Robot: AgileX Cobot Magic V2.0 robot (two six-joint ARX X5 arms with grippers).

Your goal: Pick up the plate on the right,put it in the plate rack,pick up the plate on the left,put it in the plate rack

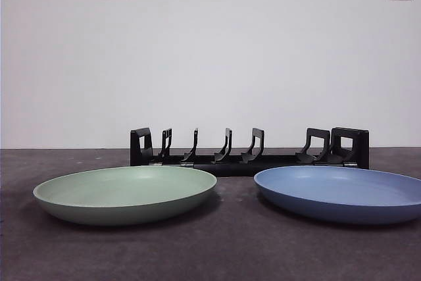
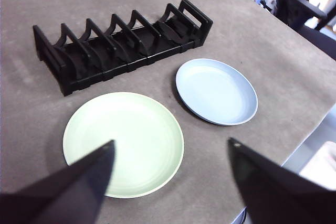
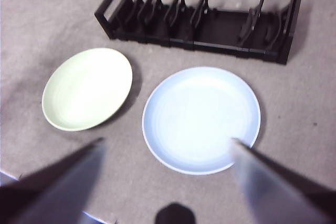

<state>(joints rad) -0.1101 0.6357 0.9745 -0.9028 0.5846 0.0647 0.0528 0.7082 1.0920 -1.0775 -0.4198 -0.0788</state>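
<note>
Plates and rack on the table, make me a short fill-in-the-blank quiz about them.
1. The plate on the right is ____ in colour.
2. The green plate lies ____ on the table, not in the plate rack.
3. The left end effector holds ____; its jaws stand open.

Missing words: blue; flat; nothing

left plate (image 1: 125,193): pale green | right plate (image 1: 342,192): light blue | plate rack (image 1: 248,148): black (all plain) | table (image 1: 223,248): dark grey-brown
</note>
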